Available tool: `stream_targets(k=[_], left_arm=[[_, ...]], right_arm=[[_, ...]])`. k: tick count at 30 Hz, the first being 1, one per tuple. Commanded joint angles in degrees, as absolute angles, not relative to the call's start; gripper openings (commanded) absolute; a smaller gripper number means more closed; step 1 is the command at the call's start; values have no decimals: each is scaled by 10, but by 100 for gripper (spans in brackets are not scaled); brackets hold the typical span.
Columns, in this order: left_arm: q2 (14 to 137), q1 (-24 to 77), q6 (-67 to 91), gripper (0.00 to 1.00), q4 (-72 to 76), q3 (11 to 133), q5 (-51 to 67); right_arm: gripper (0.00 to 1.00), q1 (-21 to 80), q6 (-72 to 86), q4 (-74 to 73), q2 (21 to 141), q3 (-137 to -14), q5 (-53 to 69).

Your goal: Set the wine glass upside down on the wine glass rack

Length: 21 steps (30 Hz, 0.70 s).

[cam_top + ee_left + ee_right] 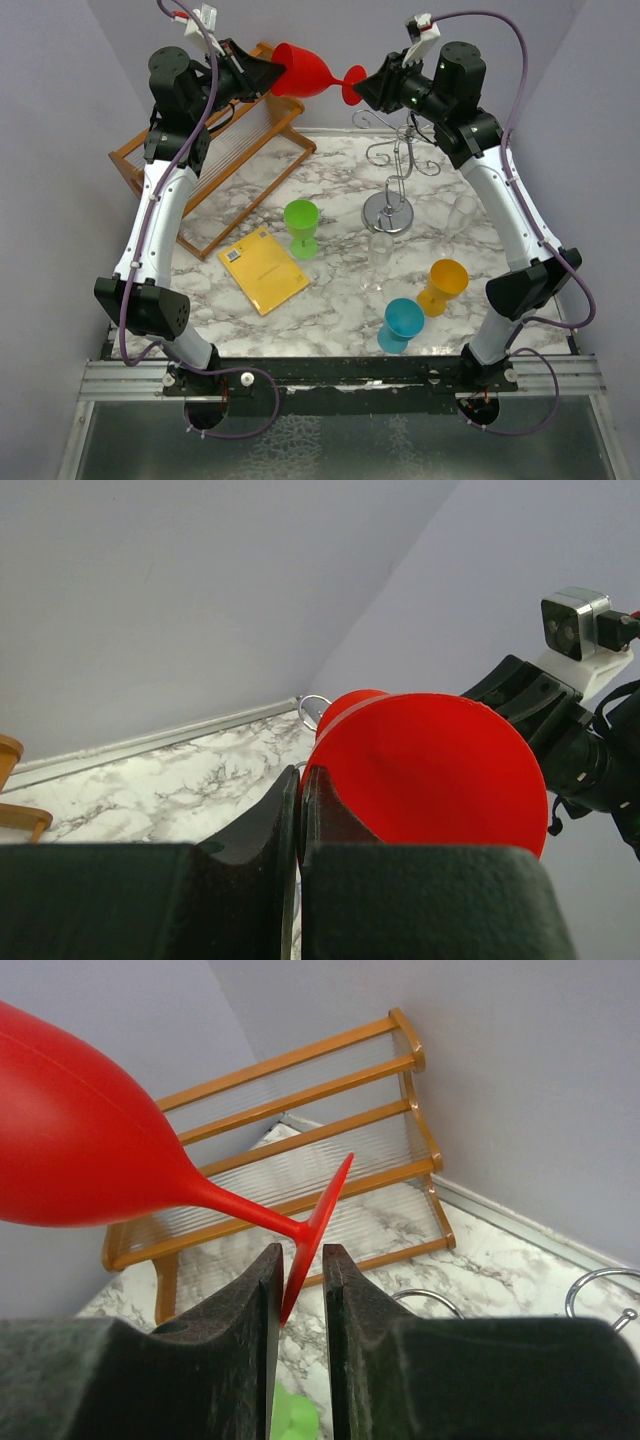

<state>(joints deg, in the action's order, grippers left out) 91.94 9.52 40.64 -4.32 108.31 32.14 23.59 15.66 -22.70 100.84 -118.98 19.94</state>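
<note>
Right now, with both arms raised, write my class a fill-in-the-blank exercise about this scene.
The wine glass held aloft is ____ in colour. The gripper closing around its foot belongs to the ____ arm. The goblet nearest the yellow booklet is ____.
Missing words: red, right, green.

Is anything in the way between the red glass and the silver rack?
No, nothing I can see. The left gripper holds the red glass in the air and the right gripper is closing around its foot. The silver rack stands below its foot end, with only air between.
</note>
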Motion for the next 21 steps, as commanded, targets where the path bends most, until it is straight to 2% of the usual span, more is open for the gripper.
stream_targets(k=[1,4,5,11,17,21], left_arm=[[902,99,412,0,-14,1078,340],[900,99,406,1,-13,1073,343],[900,99,404,3,-14,1071,344],[892,99,391,25,-29,1054,346],[869,91,357,53,-65,1032,336],[848,80,295,64,-106,1021,318]], right_arm=[[16,240,169,-223,1015,-1194,168],[3,240,165,-224,1012,-1195,152],[1,240,161,-225,1010,-1195,145],[1,239,127,-221,998,-1195,97],[1,231,84,-213,988,-1191,54],[1,229,29,-200,985,-1188,18]])
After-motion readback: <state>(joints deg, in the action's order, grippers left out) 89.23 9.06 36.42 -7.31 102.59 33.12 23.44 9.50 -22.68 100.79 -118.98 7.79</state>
